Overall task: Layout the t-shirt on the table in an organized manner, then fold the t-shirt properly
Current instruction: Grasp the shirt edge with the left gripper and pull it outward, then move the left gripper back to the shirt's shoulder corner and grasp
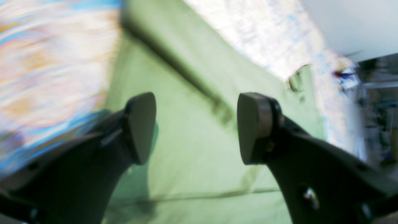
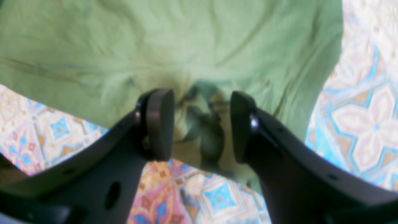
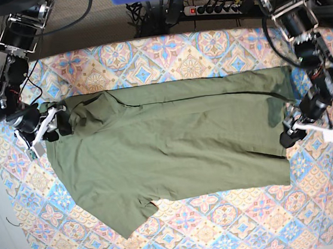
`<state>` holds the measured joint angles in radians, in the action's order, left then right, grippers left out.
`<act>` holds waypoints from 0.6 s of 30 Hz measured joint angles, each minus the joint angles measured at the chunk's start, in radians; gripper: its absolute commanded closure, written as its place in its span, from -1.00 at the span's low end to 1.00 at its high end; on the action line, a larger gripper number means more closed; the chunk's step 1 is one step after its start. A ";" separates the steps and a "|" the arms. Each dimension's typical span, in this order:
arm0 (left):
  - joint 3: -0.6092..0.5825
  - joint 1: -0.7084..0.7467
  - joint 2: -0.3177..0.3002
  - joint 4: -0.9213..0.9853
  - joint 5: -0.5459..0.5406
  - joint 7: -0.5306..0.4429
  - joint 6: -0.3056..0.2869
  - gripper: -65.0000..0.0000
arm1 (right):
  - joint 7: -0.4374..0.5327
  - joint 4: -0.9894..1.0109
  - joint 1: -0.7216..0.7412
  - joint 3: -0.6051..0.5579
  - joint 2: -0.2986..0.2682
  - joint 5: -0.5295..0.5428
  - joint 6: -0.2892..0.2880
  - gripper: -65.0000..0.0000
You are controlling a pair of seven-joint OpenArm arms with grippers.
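The t-shirt (image 3: 168, 142) lies spread but rumpled across the surface (image 3: 226, 226), unfolded, between both grippers: the left gripper (image 1: 196, 127) hovers released above its edge, the right gripper (image 2: 202, 126) straddles a bunched fold, jaws parted, not yet clenched.

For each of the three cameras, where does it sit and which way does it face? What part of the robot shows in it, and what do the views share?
Left wrist: sits on the left arm, looks past the open left gripper down onto the t-shirt; blurred.
Right wrist: sits on the right arm, looks past the open right gripper at a bunched shirt edge on the table.
Base: sits overhead, looks down at the spread shirt; both arms show, left gripper on its right, right gripper on its left.
Shared: all three show the shirt and patterned cloth.
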<state>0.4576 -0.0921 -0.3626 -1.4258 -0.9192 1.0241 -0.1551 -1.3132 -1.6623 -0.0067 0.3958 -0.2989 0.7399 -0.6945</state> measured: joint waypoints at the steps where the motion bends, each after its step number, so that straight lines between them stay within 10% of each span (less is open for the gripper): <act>1: 0.025 0.038 0.003 -0.035 -0.018 0.011 -0.001 -0.25 | 0.004 0.000 0.002 -0.001 0.000 0.008 0.000 0.13; 11: 0.262 0.508 -0.003 -0.293 -0.300 0.004 -0.014 -0.25 | 0.012 -0.006 -0.035 -0.023 -0.001 0.020 -0.001 0.13; 18: 0.343 0.646 0.097 -0.249 -0.298 0.020 -0.009 -0.25 | 0.003 -0.006 -0.081 -0.027 0.002 0.008 0.000 0.13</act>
<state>0.8001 0.5541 -0.2661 -1.6752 -1.2175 1.0439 -0.1638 -1.3098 -1.6680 -0.0879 0.3683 -0.2970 0.7475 -0.6949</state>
